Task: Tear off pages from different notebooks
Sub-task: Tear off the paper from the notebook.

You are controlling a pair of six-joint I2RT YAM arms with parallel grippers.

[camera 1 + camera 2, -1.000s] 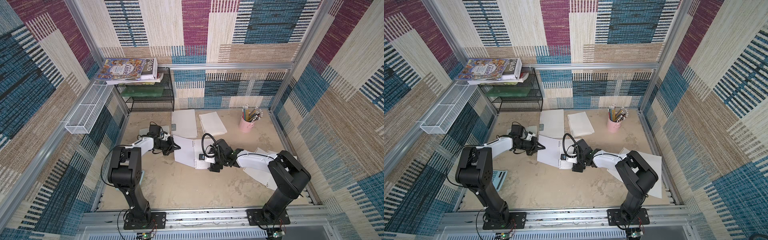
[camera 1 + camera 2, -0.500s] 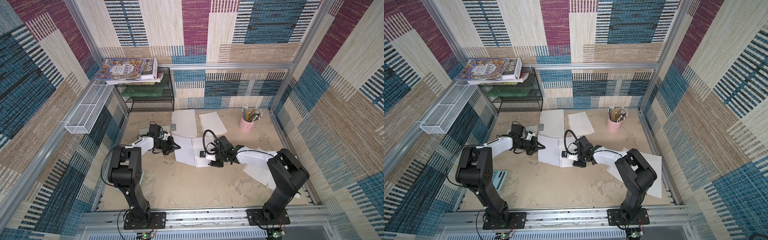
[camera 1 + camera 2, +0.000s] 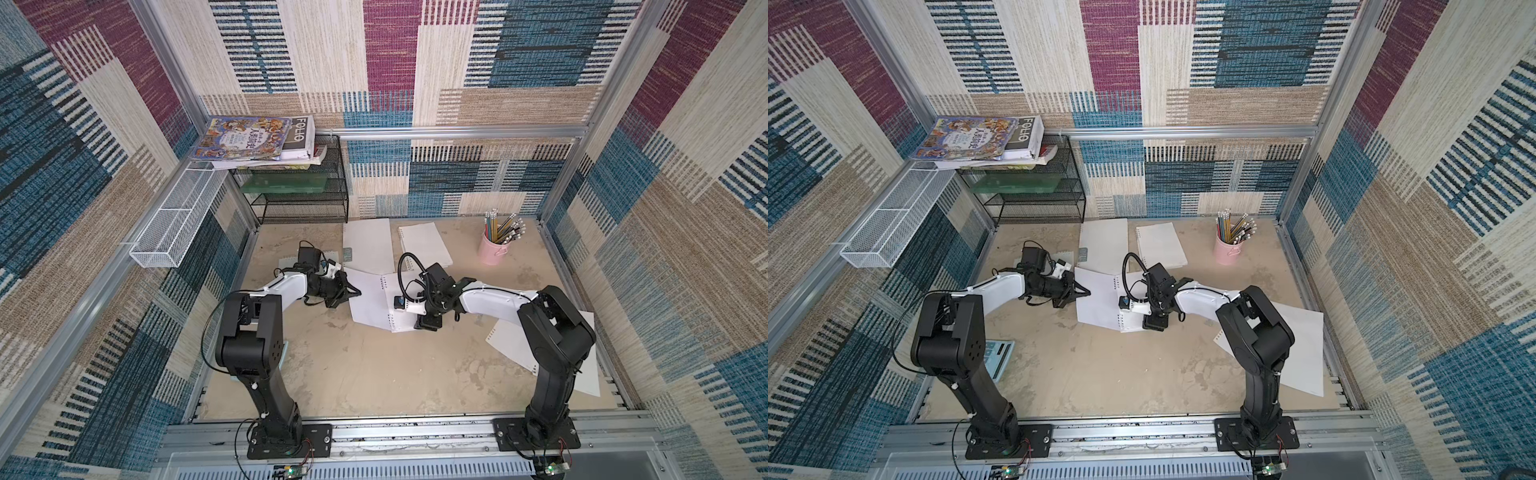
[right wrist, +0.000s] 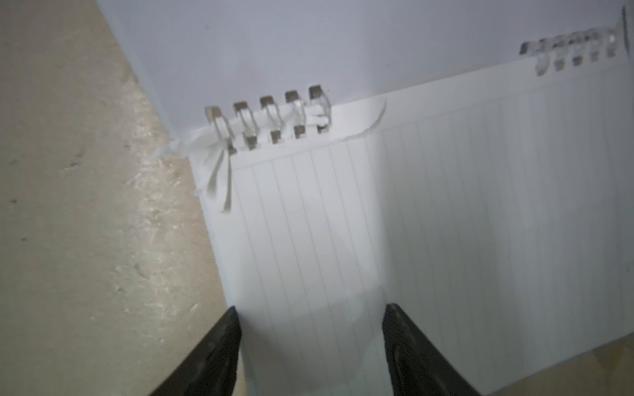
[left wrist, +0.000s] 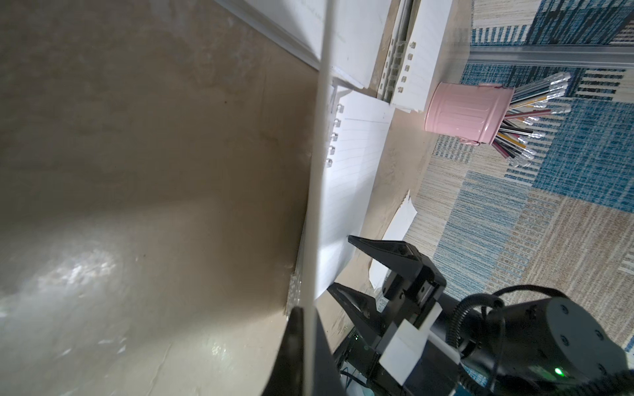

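A spiral-bound notebook (image 3: 409, 309) lies open in the middle of the table. Its left leaf (image 3: 368, 301) is turned back, and whether that is cover or page I cannot tell. My left gripper (image 3: 355, 293) is shut on the outer edge of this leaf, seen edge-on between the jaws of the left gripper (image 5: 307, 317). My right gripper (image 3: 428, 325) hangs open just over the lined right page (image 4: 429, 223), close to the clear rings (image 4: 267, 118), where torn paper strips cling. Nothing is between the jaws of the right gripper (image 4: 310, 308). Two more notebooks (image 3: 370, 245) (image 3: 424, 245) lie behind.
Loose torn pages (image 3: 509, 345) lie under and beside the right arm. A pink cup of pencils (image 3: 496, 249) stands at the back right. At the back left stands a black mesh shelf (image 3: 299, 199), with books (image 3: 253, 139) stacked on it. A light-blue calculator (image 3: 998, 353) lies by the left arm.
My right gripper has shifted slightly toward the back over the lined page, and its jaws narrowed. The left gripper has kept its hold without moving.
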